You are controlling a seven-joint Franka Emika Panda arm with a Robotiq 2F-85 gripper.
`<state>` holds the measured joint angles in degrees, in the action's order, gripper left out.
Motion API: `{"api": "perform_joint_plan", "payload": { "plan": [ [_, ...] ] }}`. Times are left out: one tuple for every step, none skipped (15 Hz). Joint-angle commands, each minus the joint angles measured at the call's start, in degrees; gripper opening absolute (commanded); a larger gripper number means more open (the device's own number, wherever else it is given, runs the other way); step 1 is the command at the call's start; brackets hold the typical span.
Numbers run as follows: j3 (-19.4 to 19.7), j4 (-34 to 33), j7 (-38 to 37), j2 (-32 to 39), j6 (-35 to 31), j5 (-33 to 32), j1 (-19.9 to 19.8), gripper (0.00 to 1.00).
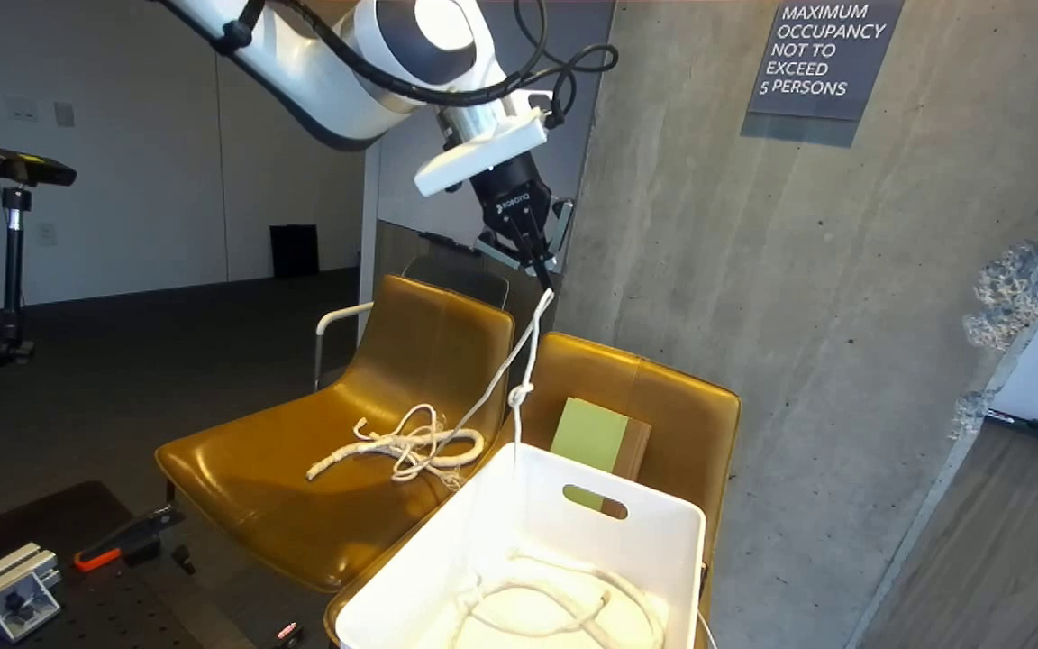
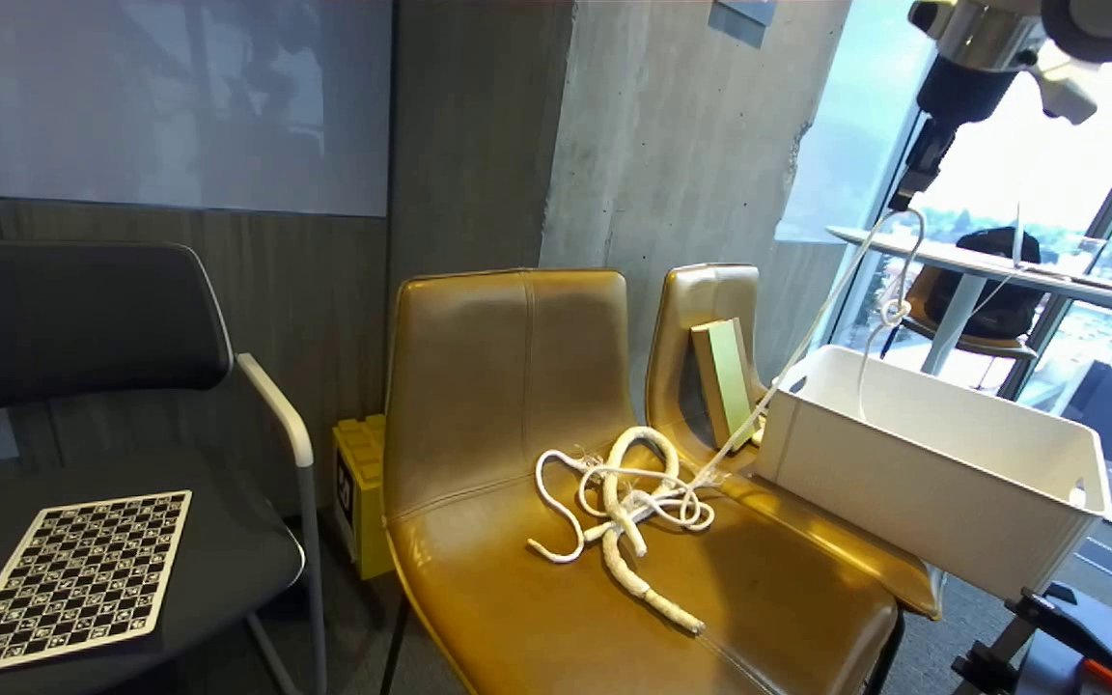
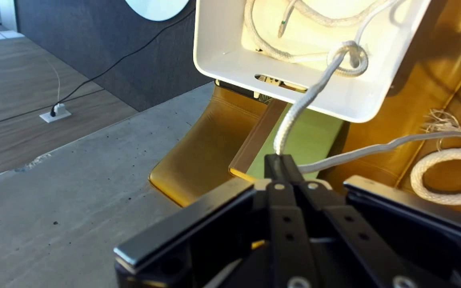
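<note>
Near the concrete wall (image 1: 798, 315), the closed tool (image 3: 279, 161) pinches white rope (image 3: 309, 97) hanging beneath.

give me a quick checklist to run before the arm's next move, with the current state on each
1. Gripper shut on the rope: ok, rope pinched in the closed jaws.
2. Grip firm enough against slipping: cannot tell.
3. Knot clear of the box: ok, it hangs above it.
4. Rope free of the tangle on the chair: not ok, one strand runs from the gripper down to it.
5. Rope free of the box: not ok, below the knot it drops inside.
6. Box opening facing up: ok.
</note>
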<state>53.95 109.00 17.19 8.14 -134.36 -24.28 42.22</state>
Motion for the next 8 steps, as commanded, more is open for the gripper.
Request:
{"api": "perform_joint_plan", "payload": {
  "plan": [
    [-15.42, -5.08, 0.52, -6.74, 7.49, 3.56, -14.64, 0.0],
    [-19.71, -7.26, 1.19, -8.24, 10.5, 5.8, -18.86, 0.0],
    [-24.11, -9.47, 1.63, -9.2, 13.16, 8.29, -23.45, 0.0],
    [-27.57, -11.67, 1.99, -9.93, 15.57, 10.86, -27.46, 0.0],
    [-30.59, -14.28, 2.29, -9.65, 17.54, 13.19, -31.22, 0.0],
    [-32.68, -16.13, 2.37, -9.18, 18.42, 14.77, -34.58, 0.0],
    [-34.11, -18.34, 2.83, -8.21, 19.55, 16.22, -37.26, 0.0],
    [-34.91, -19.71, 3.22, -6.86, 19.44, 17.37, -39.88, 0.0]
  ]
}}
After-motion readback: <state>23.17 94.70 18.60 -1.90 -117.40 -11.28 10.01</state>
